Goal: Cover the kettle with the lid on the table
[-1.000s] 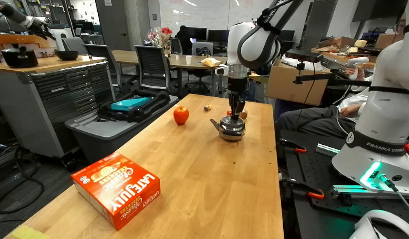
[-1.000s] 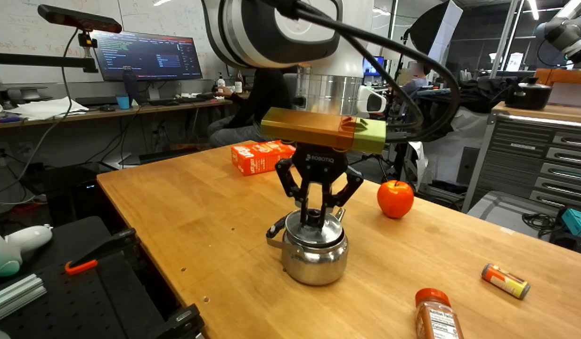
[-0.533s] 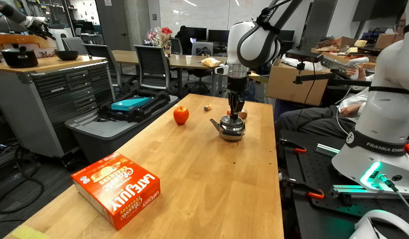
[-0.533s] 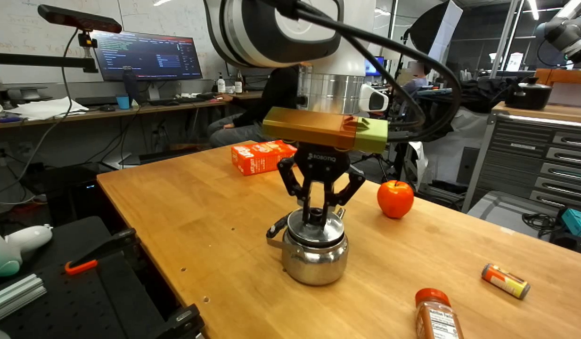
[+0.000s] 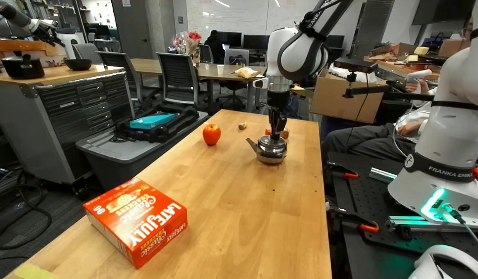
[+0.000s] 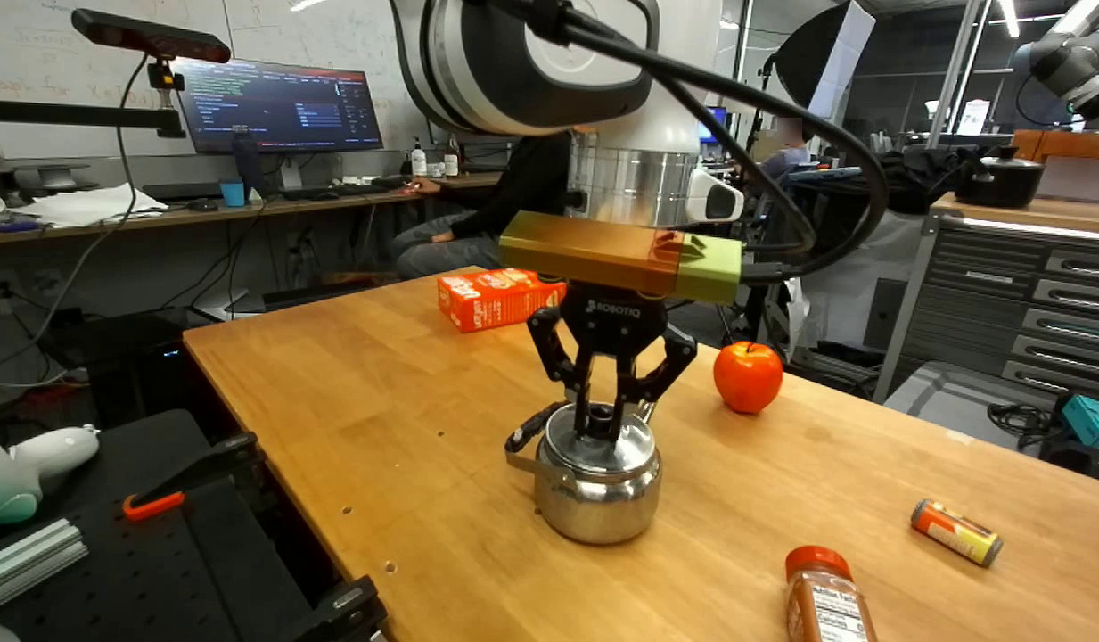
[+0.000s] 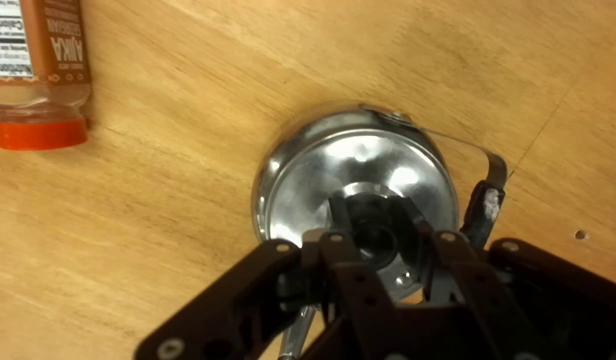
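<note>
Wooden table [image 6: 380, 410]: lid [image 6: 601, 456] on kettle [image 6: 598, 510], gripper [image 6: 598, 434] pinching its knob [image 7: 375, 242]

Busy lab around me: whiteboard [image 5: 227, 23], grey chairs [image 5: 178, 77], seated person in dark trousers [image 5: 363, 142] near the robot's base [image 5: 440, 182].

Kettle: upright on the table in both exterior views, shiny metal. Thin handle [image 7: 482, 210] swung down to one side, black grip. Short spout [image 5: 251, 145] pointing roughly the apple's [image 6: 748, 376] way.

Lid: on top of the kettle, covering its mouth. Looks level in an exterior view, roughly centred in the wrist view.

Gripper: aimed straight down over the kettle. Its two fingers [image 7: 408, 222] stand close together, clamped on the lid's black knob, as far as I can see.

Rest of the table, quickly: apple upright, apart from the kettle. Orange cracker box [image 5: 136, 221] lying flat near the table's edge, well apart. Red-capped seasoning bottle [image 6: 830, 602] on its side, label reading AJIKA in the wrist view. Small orange-and-yellow cylinder [image 6: 956, 532] also lying down, apart from the bottle.
</note>
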